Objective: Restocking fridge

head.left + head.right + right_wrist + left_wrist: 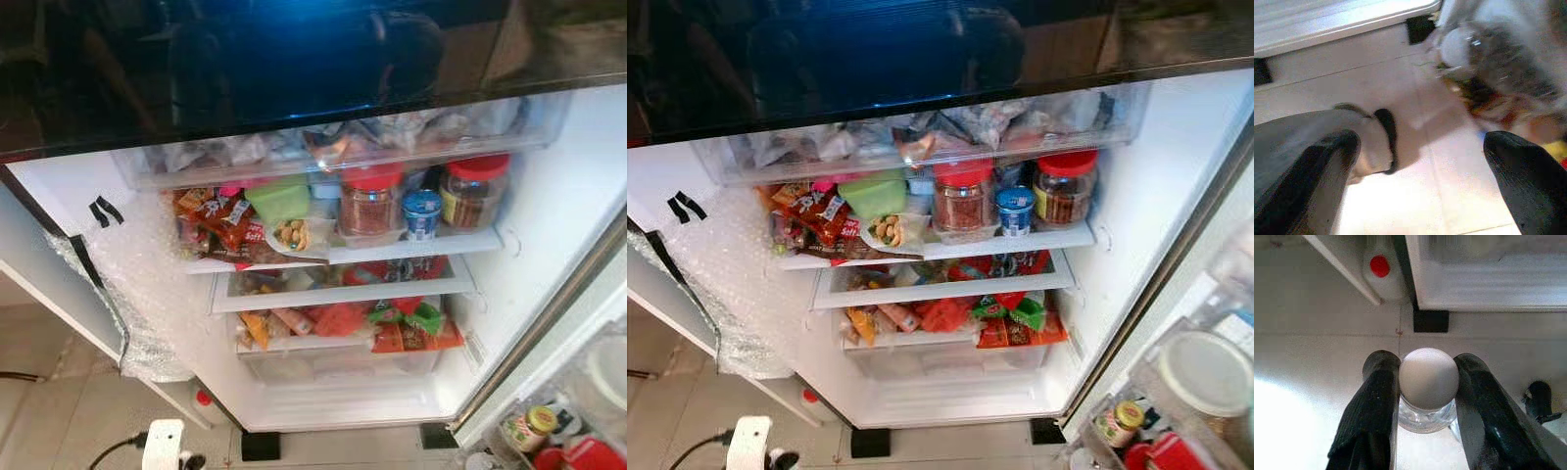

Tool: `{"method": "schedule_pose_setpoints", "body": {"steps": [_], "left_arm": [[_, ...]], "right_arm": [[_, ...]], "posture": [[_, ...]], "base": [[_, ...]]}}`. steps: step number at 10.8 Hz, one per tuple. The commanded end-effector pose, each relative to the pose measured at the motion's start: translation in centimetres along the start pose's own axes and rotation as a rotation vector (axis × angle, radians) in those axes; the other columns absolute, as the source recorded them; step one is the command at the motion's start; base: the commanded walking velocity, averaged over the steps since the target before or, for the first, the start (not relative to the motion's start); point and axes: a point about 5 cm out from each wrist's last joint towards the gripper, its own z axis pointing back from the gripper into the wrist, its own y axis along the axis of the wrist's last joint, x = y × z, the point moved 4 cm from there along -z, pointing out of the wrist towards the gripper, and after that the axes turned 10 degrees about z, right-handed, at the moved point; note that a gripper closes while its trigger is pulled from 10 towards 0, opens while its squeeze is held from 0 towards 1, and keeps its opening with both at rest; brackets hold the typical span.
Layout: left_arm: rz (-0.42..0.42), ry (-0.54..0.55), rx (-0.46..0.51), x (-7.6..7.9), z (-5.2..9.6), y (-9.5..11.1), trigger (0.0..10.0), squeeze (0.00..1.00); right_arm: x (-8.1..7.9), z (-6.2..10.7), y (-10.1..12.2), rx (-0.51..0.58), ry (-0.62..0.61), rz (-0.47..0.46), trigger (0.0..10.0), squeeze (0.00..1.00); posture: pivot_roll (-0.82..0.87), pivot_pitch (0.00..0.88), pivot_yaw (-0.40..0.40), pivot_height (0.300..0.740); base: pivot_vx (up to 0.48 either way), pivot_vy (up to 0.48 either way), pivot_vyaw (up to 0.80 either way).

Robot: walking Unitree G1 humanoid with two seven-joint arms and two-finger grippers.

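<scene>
I'm holding a white-capped clear jar (1428, 382) upright, clamped in the left gripper (1425, 396), low before the open fridge (549, 225); its shelves are lying ahead and above. Right gripper (1420, 161) is gaping empty.

Right gripper (1420, 161) spread wide over pale tiled floor (1400, 205), two black fingertips (1520, 171) well apart with nothing between them. White fridge base (1327, 24) along the far edge, with a black foot (1420, 28) beneath its corner. Blurred jumble of door-shelf items (1508, 78) beside it, too smeared to identify.
</scene>
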Motion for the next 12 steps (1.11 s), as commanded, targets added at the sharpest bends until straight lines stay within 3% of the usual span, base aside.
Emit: {"method": "schedule_pose_setpoints", "body": {"steps": [1,2,3,5,7,9,10,12], "left_arm": [[0.014,0.002,0.013,-0.5,0.2,-0.1,10.0,0.00],[-0.068,-0.028,0.095,1.8,-0.9,3.3,10.0,0.00],[-0.069,-0.090,0.179,4.9,-1.7,6.7,10.0,0.00],[-0.034,-0.123,0.198,5.9,-1.8,7.4,10.0,0.00],[-0.018,-0.126,0.211,6.1,-1.9,7.9,10.0,0.00],[-0.015,-0.127,0.220,6.1,-1.9,8.2,10.0,0.00],[-0.017,-0.130,0.224,6.2,-1.9,8.3,10.0,0.00],[-0.014,-0.151,0.300,6.7,-1.7,10.0,10.0,0.00]], "right_arm": [[-0.4,0.1,0.1,0.031,0.014,-0.029,10.0,0.00],[-0.1,0.1,1.1,0.093,0.003,-0.055,10.0,0.00],[0.2,0.1,1.9,0.135,-0.001,-0.074,10.0,0.00],[1.0,0.1,4.8,0.258,-0.003,-0.072,10.0,0.00],[-1.3,0.0,11.4,0.430,0.025,-0.061,10.0,0.00],[-1.1,1.9,15.6,0.694,0.089,-0.059,10.0,0.00],[-1.2,2.9,16.4,0.775,0.135,-0.052,10.0,0.00],[-2.1,4.3,16.3,0.855,0.186,0.070,10.0,0.00]], "posture": [[-0.18,0.000,0.111,0.740],[-0.19,0.000,0.113,0.740],[-0.20,0.000,0.110,0.740],[-0.19,0.000,0.098,0.740],[-0.20,0.000,0.096,0.740],[-0.21,0.000,0.099,0.740],[-0.22,0.000,0.102,0.740],[-0.20,0.000,0.101,0.740]], "base": [[0.000,0.000,0.00],[0.000,0.000,0.00],[0.000,0.000,0.00],[0.000,0.000,0.00],[0.000,0.000,0.00],[0.000,0.000,0.00],[0.000,0.000,0.00],[0.000,0.000,0.00]]}}
